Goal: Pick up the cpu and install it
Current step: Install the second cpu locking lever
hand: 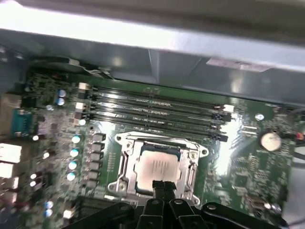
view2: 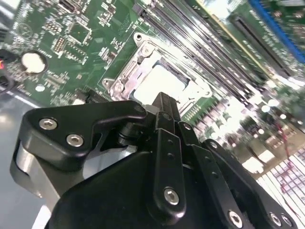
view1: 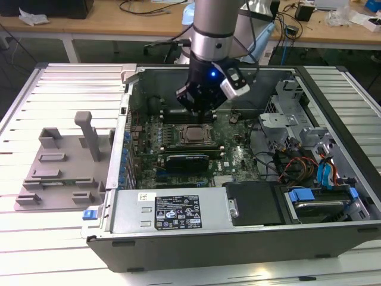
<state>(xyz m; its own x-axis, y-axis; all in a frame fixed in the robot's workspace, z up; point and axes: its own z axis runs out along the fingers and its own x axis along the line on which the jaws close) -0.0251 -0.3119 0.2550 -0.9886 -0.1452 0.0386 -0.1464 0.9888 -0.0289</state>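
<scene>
The cpu (view1: 193,134) lies flat in the metal socket frame (view1: 180,128) on the green motherboard inside the open computer case. Its silver-grey top shows in both wrist views (view2: 157,87) (hand: 159,166), framed by the socket's bracket (hand: 123,162). My gripper (view1: 200,107) hangs just above the socket, slightly toward the case's back wall. In both wrist views its black fingertips (hand: 163,184) (view2: 165,101) stand together over the chip's near edge, shut, with nothing between them.
Memory slots (hand: 152,112) run beside the socket. A coin battery (hand: 270,140) sits on the board. A black card (view1: 187,161) lies in front of the socket. The case wall (view1: 122,149) and drive cage (view1: 286,113) flank the board. A grey tray (view1: 59,173) rests outside the case, at the exterior view's left.
</scene>
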